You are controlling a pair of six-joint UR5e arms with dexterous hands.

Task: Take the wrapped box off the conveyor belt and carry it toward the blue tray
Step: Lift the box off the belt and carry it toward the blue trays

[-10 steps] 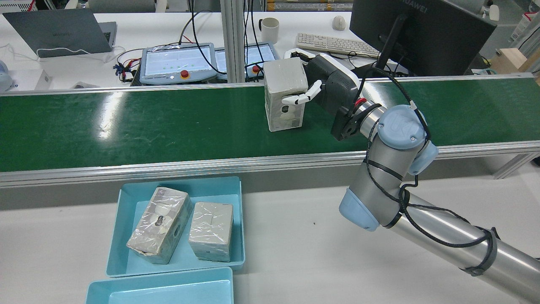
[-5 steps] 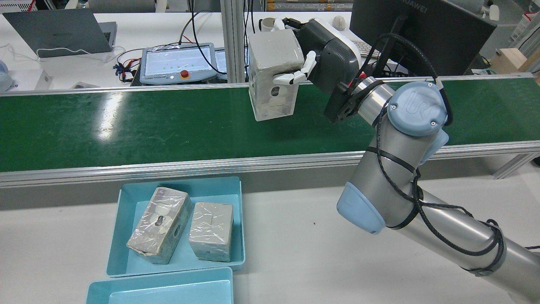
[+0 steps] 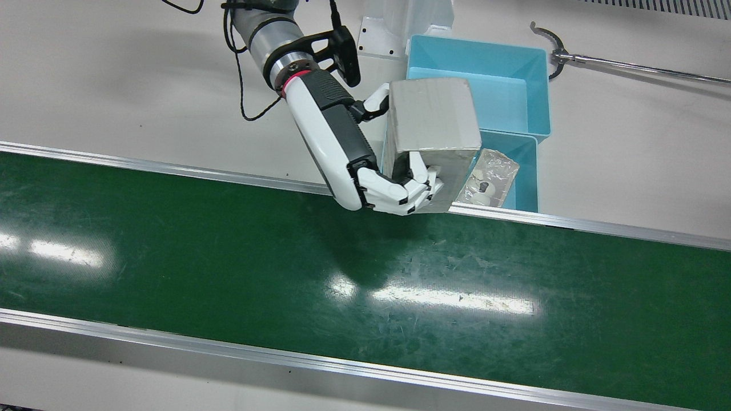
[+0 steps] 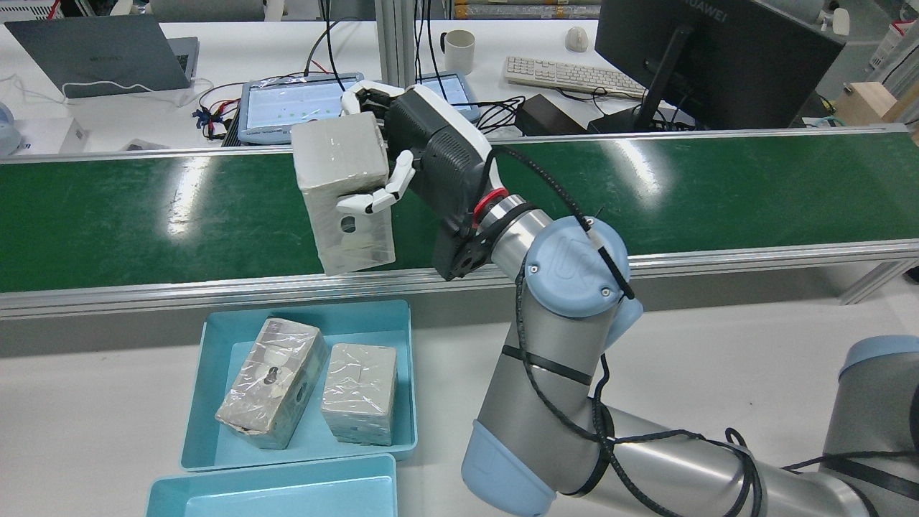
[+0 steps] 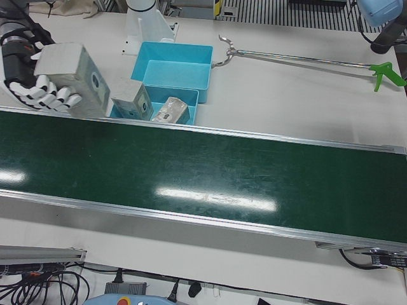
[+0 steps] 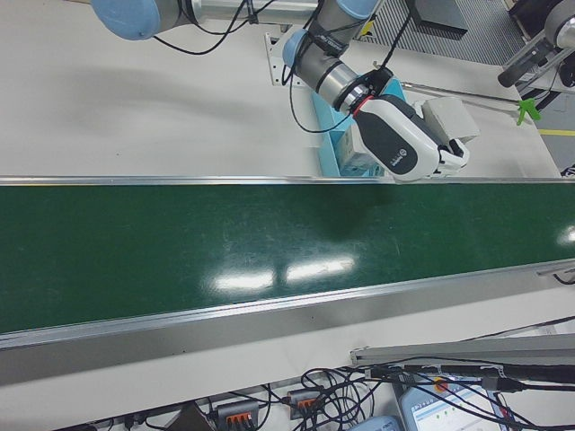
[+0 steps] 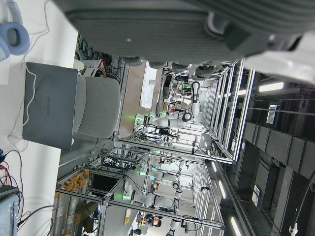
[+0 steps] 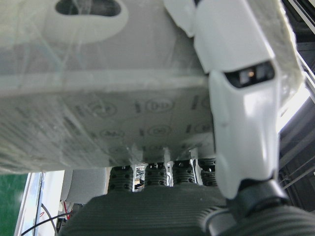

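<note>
My right hand is shut on the wrapped grey box and holds it upright in the air over the near rail of the green conveyor belt. The blue tray lies on the table below, a little to the left. In the front view the right hand grips the box from the side, partly over the tray. The box fills the right hand view, with a white finger across it. The left hand view shows a dark palm edge, with a laptop, a chair and the lab beyond.
Two wrapped boxes lie in the blue tray. A second, empty blue tray adjoins it. A reach-grabber tool lies on the table beside the trays. Control tablets and a monitor stand beyond the belt.
My right hand has lifted the box off the belt, then carried it left and back toward the belt's near rail, above the blue tray's side.
</note>
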